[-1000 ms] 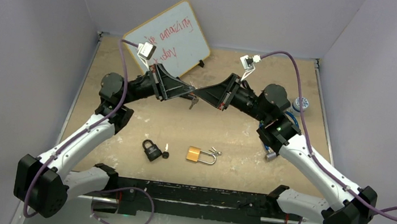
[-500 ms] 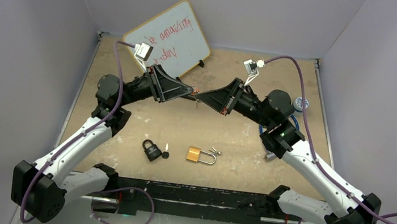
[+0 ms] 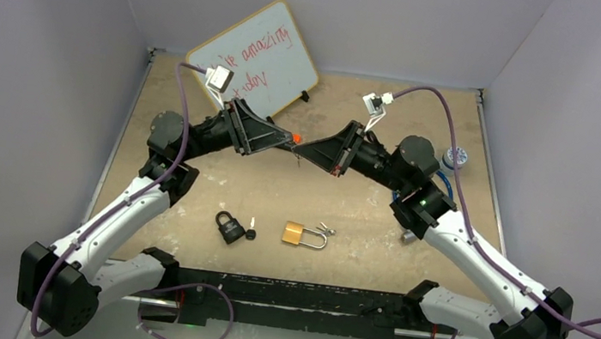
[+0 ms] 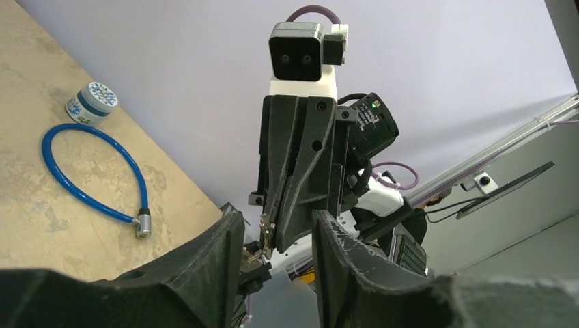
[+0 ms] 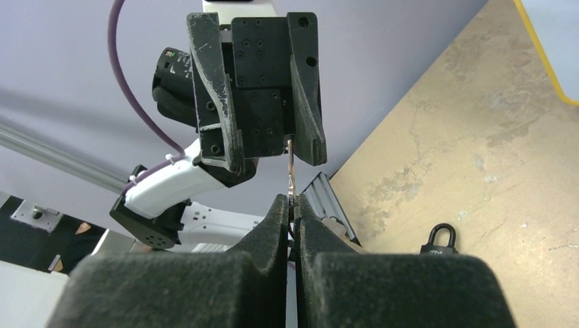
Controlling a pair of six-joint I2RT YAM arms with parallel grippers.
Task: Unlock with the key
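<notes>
Key [image 5: 292,179], a thin metal strip, is pinched upright between the closed fingers of the right tool [image 5: 291,203], held in the air above the middle of the worktop [image 3: 361,212]. The left tool [image 5: 263,147] faces it tip to tip with its fingers spread apart. The key's free end reaches up just beside the inner face of one left finger; whether they touch cannot be told.

From above, the two arms form a shallow arch and their tools meet at the centre. On the worktop at 6 o'clock from that meeting point lies a brass padlock [image 3: 292,234] with a silver shackle and a few small loose keys [image 3: 325,229] at its shackle end. At 7 o'clock lies a black padlock [image 3: 228,228], with a black-headed key [image 3: 251,233] just beside it. A whiteboard [image 3: 255,56] with red writing leans at 11 o'clock. At 3 o'clock, by the right wall, sit a blue cable lock [image 4: 95,171] and a round tin [image 4: 92,102].
</notes>
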